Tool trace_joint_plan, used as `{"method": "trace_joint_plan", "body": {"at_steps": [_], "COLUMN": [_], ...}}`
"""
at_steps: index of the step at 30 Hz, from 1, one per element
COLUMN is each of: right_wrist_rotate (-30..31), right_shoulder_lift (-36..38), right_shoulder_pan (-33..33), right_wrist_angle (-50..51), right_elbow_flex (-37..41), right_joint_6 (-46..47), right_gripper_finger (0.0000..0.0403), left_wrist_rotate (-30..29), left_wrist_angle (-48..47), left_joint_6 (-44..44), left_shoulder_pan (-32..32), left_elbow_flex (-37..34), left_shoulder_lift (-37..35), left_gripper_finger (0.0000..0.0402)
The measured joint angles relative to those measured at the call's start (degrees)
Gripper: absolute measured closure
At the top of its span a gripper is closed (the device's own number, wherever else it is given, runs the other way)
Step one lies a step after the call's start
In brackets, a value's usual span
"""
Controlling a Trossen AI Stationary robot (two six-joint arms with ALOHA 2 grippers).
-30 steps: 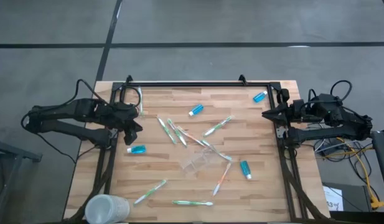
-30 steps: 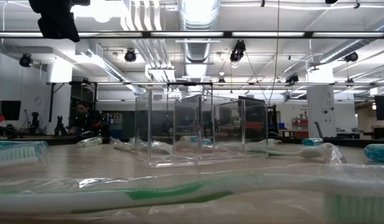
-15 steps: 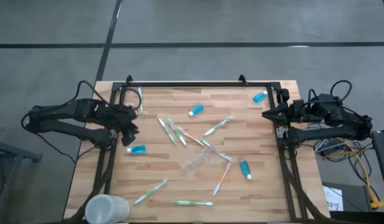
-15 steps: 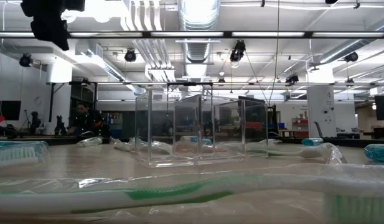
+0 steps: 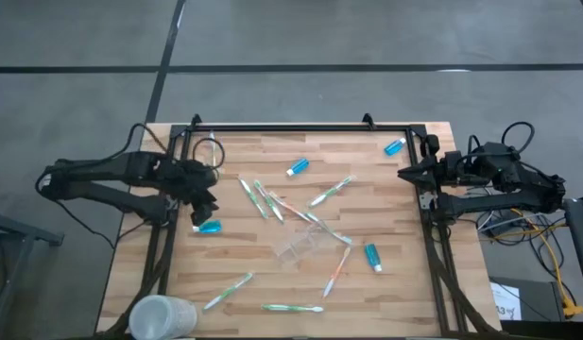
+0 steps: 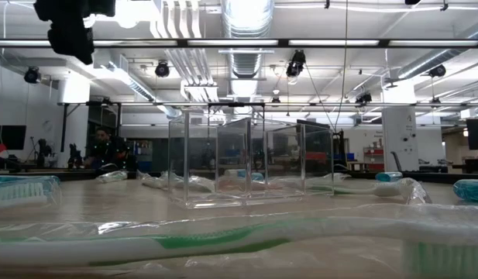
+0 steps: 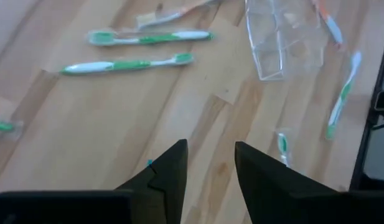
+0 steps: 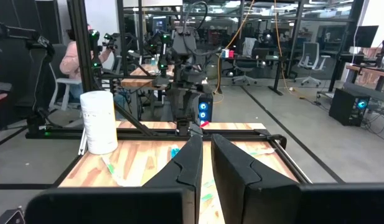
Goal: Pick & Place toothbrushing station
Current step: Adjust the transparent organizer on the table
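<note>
Hovering with fingers apart, the left pincer (image 5: 205, 210) half hides 1 blue tube (image 5: 210, 227); right pincer (image 5: 402, 173) together at the bench (image 5: 272, 283) edge.

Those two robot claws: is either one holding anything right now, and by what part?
Neither holds anything. The left gripper hovers part open high above a small blue tube without gripping it. The right gripper waits shut and empty at the table's right edge.
</note>
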State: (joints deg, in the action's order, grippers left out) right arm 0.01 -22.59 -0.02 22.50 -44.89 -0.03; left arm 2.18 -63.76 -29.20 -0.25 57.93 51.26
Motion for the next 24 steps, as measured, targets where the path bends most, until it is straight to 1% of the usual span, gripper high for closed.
{"method": "trace_joint_plan", "body": {"at_steps": [4,10,19,24], "right_wrist_rotate": [0.01,0.0,0.0,0.02], "right_shoulder_lift": [-0.02,-0.01,-0.02,-0.02], "right_shoulder_pan": [0.0,0.0,0.0,0.0], "right_wrist_angle": [0.0,0.0,0.0,0.0], "right_elbow_flex": [0.0,-0.01,0.0,0.0], "right_joint_6": [0.0,0.0,0.0,0.0], "right_gripper_finger": [0.0369,0.0369,0.0369,0.0369], "left_wrist_rotate": [0.28,0.26,0.99,1.33], "left_wrist_angle": [3.34,14.95,20.37,25.91], "left_joint_6": [0.84,1.05,1.14,-0.21], "left_shoulder_pan": [-0.24,-1.94,-6.42,-8.38], "left_elbow_flex": [0.0,0.0,0.0,0.0], "left_shoulder_lift": [3.54,7.72,14.62,18.43], "left_gripper_finger": [0.0256,0.0244,0.0243,0.0243]}}
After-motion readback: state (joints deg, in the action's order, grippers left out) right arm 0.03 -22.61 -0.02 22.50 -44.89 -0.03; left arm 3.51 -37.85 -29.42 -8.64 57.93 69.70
